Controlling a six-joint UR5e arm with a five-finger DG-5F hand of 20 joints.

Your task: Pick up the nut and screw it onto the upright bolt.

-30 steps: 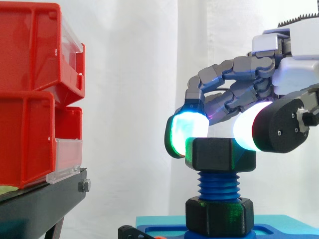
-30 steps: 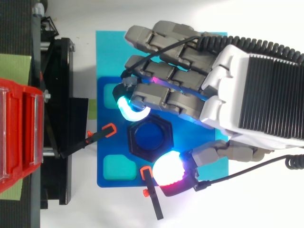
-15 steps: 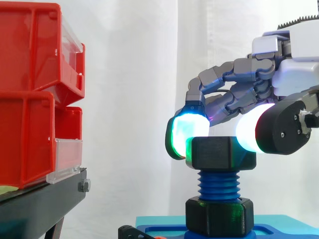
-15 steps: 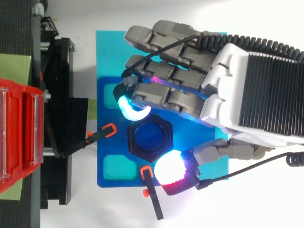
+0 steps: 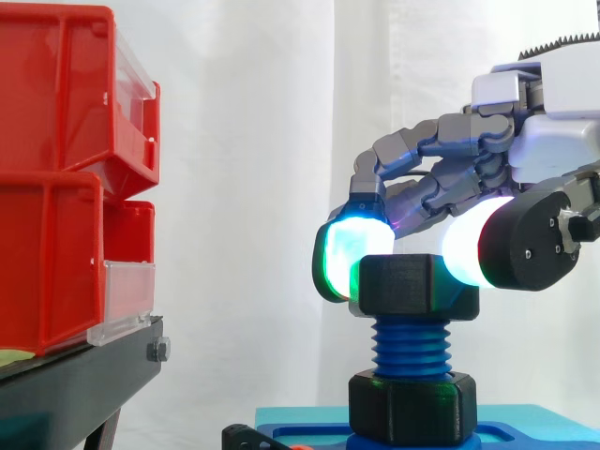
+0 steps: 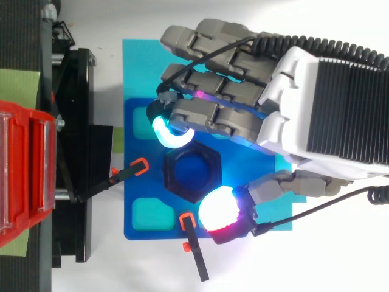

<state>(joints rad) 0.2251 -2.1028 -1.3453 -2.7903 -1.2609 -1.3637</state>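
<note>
A black hex nut [image 5: 412, 286] sits on top of the upright blue bolt [image 5: 411, 345], with several threads bare below it. Seen from above, the nut's rim [image 6: 172, 177] rings the bolt's blue end [image 6: 193, 171]. A second black hex piece [image 5: 412, 405] sits at the bolt's foot on a dark blue plate [image 6: 137, 182]. My hand [image 6: 316, 97] reaches in from the right with its fingers curled down. A cyan-green fingertip [image 5: 349, 258] presses the nut's left side and the white thumb pad [image 5: 464, 248] presses its right side, pinching the nut.
Stacked red bins [image 5: 56, 169] sit on a black stand [image 5: 75, 384] at the left. The dark blue plate lies on a cyan mat [image 6: 140, 67]. Two black clamps with orange tips [image 6: 130, 172] [image 6: 194, 255] hold the plate at its left and near edges.
My hand has twisted a little around the bolt while still pinching the nut. In the top view the fingers moved up and the nut's corners turned slightly.
</note>
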